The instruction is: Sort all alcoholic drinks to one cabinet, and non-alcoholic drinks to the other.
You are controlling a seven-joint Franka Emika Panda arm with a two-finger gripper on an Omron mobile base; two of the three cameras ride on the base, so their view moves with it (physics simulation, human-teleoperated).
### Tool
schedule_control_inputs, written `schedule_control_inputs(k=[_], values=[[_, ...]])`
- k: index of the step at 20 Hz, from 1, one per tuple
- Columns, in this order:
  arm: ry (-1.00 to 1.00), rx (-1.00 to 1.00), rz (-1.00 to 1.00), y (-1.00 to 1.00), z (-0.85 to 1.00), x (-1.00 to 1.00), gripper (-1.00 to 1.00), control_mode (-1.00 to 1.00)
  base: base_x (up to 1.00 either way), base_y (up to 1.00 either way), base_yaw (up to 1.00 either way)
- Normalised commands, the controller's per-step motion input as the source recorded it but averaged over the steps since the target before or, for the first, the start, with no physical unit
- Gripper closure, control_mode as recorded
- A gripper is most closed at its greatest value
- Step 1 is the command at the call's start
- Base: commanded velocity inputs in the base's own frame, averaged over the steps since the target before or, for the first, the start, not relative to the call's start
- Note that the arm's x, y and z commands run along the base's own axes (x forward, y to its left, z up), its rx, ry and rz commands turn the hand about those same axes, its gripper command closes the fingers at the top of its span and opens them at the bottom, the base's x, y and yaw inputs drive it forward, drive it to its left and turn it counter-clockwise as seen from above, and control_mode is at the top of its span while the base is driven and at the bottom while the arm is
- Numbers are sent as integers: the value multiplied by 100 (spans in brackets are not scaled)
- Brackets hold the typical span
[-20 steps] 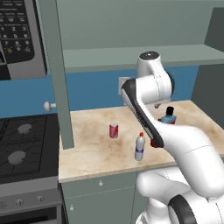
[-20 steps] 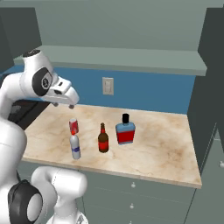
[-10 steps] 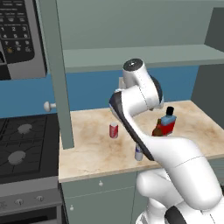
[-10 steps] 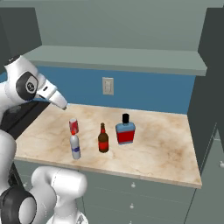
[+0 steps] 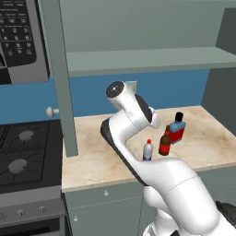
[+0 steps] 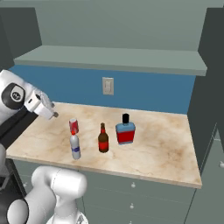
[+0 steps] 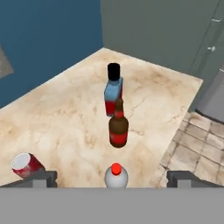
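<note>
I see the gripper (image 7: 112, 177) spread open, empty, above the marble counter (image 6: 162, 144). White plastic bottle (image 7: 116, 176) nearest; glossy brown beer bottle (image 7: 118, 125), squat flat bottle (image 7: 113, 92) farther; cylindrical soda can (image 7: 25, 165) left.

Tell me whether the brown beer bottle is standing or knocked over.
Standing. The beer bottle sits upright on the counter, neck pointing up, between the white plastic bottle and the flat red-and-blue bottle, touching neither.

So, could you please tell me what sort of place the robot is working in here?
A rendered home kitchen: a stovetop beside a marble counter, a microwave above, and cabinet drawers below.
</note>
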Motion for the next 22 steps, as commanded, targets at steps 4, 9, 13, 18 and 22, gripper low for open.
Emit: schedule_control_inputs(k=[4,9,13,18,22], values=[[-7,-2,-30,18,-29,0,-100,-100,0,0,0],[-1,-1,-25,9,-29,0,-100,-100,0,0,0],[0,-1,-25,3,-36,0,-100,-100,0,0,0],[0,-2,-24,2,-33,0,-100,-100,0,0,0],[0,-3,-14,0,-31,0,-100,-100,0,0,0]])
